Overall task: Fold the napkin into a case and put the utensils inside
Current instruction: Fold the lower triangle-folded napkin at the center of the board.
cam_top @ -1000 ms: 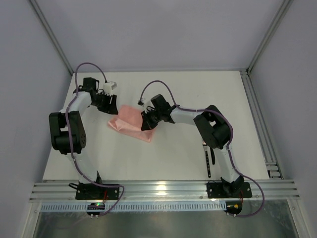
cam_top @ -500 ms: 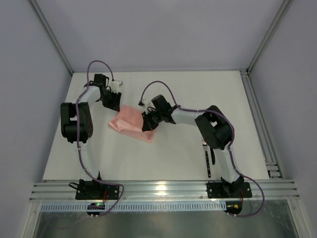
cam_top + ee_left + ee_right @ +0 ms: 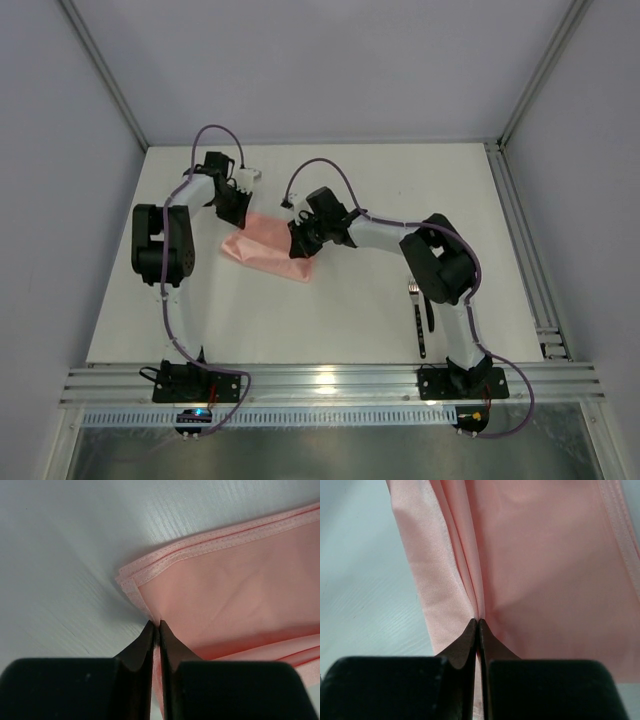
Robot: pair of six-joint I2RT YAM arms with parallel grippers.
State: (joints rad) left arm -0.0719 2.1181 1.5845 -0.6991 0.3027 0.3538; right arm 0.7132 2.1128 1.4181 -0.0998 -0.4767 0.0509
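Observation:
The salmon-pink napkin (image 3: 262,250) lies folded in layers on the white table, left of centre. My left gripper (image 3: 238,212) is at its back left corner. In the left wrist view it (image 3: 155,626) is shut on the napkin (image 3: 225,595) just behind the hemmed corner, with cloth between the jaws. My right gripper (image 3: 298,240) is at the napkin's right end. It (image 3: 478,622) is shut on a raised pleat of the napkin (image 3: 545,570). The utensils (image 3: 421,318) lie dark and slim beside the right arm, the fork's pale tines (image 3: 412,289) pointing away.
A metal rail (image 3: 520,230) runs along the table's right edge and another along the near edge (image 3: 320,380). Grey walls close in the left, back and right sides. The right arm's elbow (image 3: 440,265) hangs above the utensils.
My left arm has swung right to the napkin's back left corner and its jaws have shut on the cloth. The right gripper has kept its hold and moved little.

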